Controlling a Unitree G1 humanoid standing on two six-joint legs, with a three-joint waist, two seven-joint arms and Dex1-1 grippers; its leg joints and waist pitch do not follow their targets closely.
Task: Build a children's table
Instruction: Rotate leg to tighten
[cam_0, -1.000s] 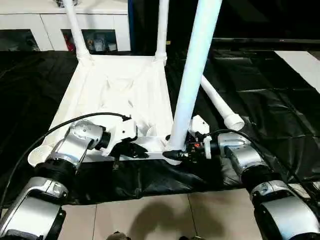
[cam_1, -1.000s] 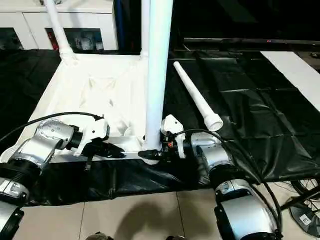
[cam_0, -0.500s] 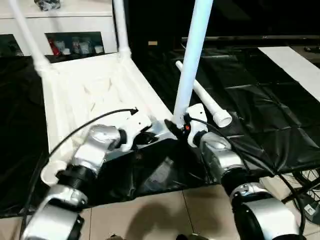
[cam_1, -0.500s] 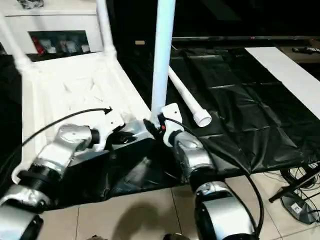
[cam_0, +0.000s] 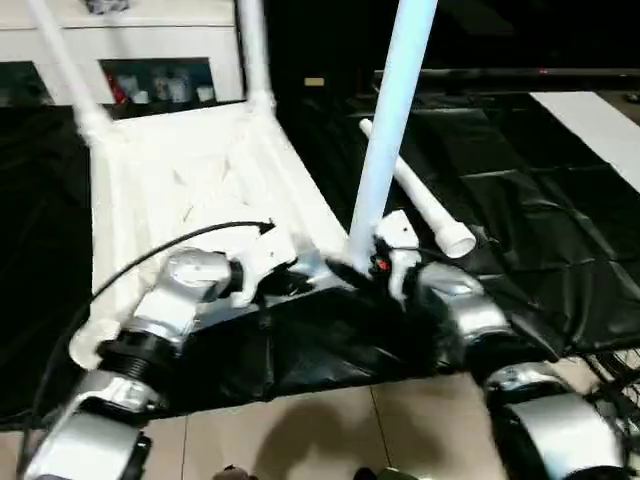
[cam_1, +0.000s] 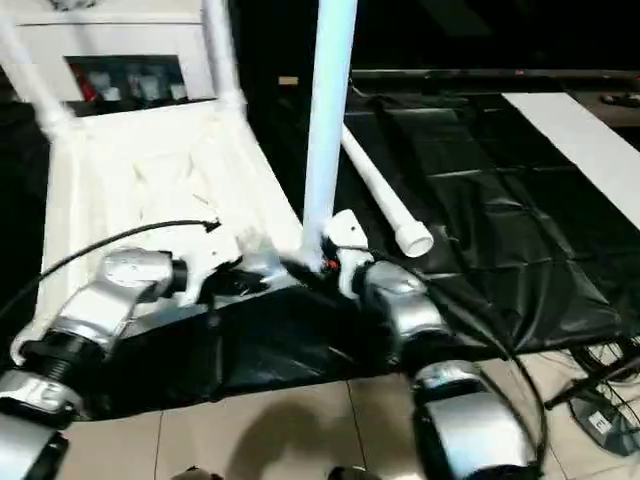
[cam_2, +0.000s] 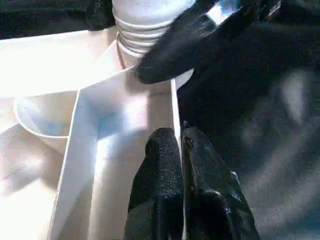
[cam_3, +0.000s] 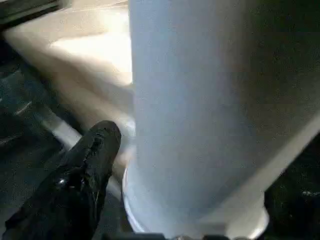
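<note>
Children's table (cam_0: 190, 180) lies upside down on black sheeting (cam_0: 540, 220), filling the left half of the head view, three legs standing in its corner sockets. Loose fourth leg (cam_0: 420, 200) lies right of centre. Left gripper (cam_2: 181, 150) pinches the table's rim, clenched. Right gripper (cam_0: 350, 272) straddles the near upright leg (cam_0: 390, 130), released.

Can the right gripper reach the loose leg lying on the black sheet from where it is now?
Probably yes. The loose leg lies uncovered just beyond the right gripper, which stands at the base of the upright leg; only that leg is close by.
</note>
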